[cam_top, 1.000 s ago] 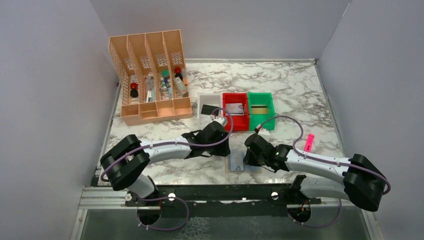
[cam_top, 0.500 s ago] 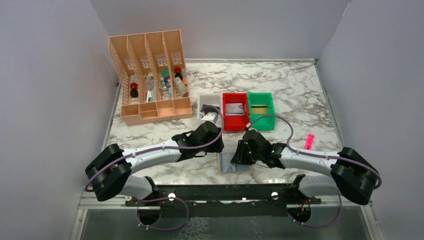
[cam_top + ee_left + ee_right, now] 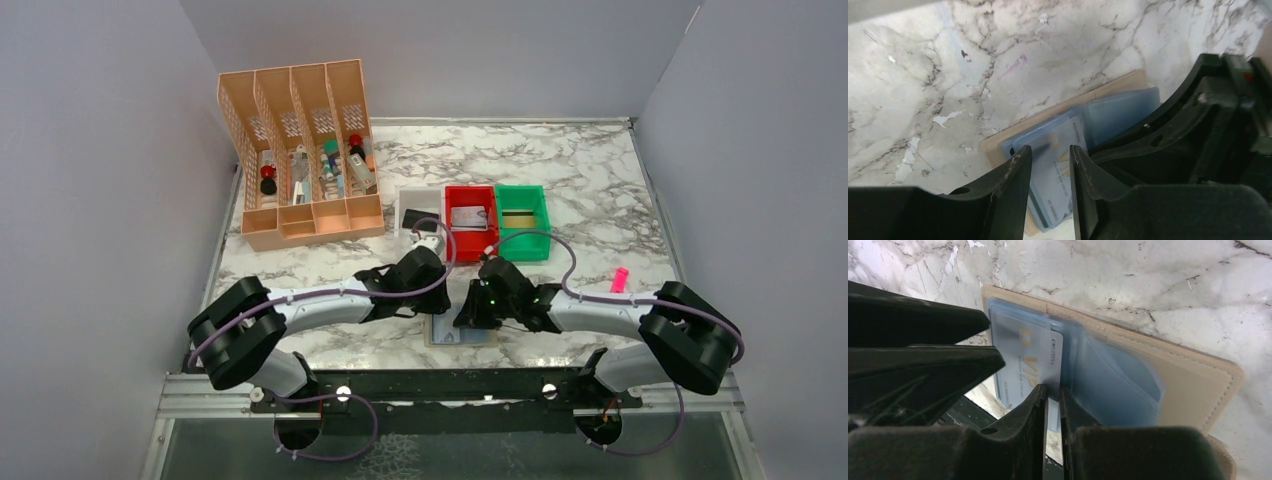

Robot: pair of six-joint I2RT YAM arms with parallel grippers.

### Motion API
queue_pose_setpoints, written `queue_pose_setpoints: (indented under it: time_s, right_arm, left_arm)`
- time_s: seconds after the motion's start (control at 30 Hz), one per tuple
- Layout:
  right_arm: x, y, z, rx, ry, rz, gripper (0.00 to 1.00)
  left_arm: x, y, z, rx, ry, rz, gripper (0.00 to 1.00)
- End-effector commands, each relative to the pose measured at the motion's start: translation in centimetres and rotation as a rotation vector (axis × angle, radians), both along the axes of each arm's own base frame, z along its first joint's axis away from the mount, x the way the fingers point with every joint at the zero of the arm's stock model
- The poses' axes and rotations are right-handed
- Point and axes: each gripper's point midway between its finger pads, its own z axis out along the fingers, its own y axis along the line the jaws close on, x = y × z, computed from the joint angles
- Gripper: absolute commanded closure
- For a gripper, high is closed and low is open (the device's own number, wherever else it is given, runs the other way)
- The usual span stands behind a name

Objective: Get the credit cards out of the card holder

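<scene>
The card holder (image 3: 462,333) lies open at the table's near edge, with blue-grey panels (image 3: 1118,375) and a tan border (image 3: 998,142). A pale card with gold lettering (image 3: 1025,365) sits in its left panel and also shows in the left wrist view (image 3: 1060,170). My left gripper (image 3: 1050,157) is open by a narrow gap just above that card, and shows in the top view (image 3: 437,292). My right gripper (image 3: 1054,389) is shut to a slit, its tips on the holder at the card's right edge. A black card (image 3: 415,217), a silver-grey card (image 3: 468,217) and a gold-striped card (image 3: 517,218) lie in bins.
White (image 3: 405,197), red (image 3: 470,250) and green (image 3: 540,245) bins stand side by side behind the grippers. The orange slotted organizer (image 3: 300,150) is at the back left. A pink marker (image 3: 620,279) lies to the right. The holder's near end lies just short of the table edge (image 3: 975,412).
My right gripper has slid left, and the card holder has moved left with it. My left gripper has settled over the holder's left panel.
</scene>
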Motion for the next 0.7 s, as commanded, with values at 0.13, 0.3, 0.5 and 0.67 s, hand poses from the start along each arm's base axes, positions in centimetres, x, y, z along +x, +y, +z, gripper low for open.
queue_pose_setpoints:
  time_s: [0.13, 0.3, 0.5, 0.67]
  right_arm:
    - [-0.1, -0.2, -0.1, 0.082, 0.043, -0.065, 0.84]
    - [0.2, -0.7, -0.1, 0.101, 0.048, -0.107, 0.8]
    - [-0.2, -0.2, 0.2, 0.172, 0.079, -0.103, 0.79]
    - [-0.4, 0.3, 0.8, 0.237, 0.083, -0.088, 0.88]
  left_arm:
    - [-1.8, -0.8, -1.6, -0.017, 0.078, -0.091, 0.65]
    - [-2.4, -0.1, -3.2, 0.043, 0.122, -0.097, 0.65]
    - [-3.0, 1.0, -4.7, 0.09, 0.147, -0.078, 0.69]
    - [-3.5, 2.0, -5.7, 0.114, 0.161, -0.053, 0.7]
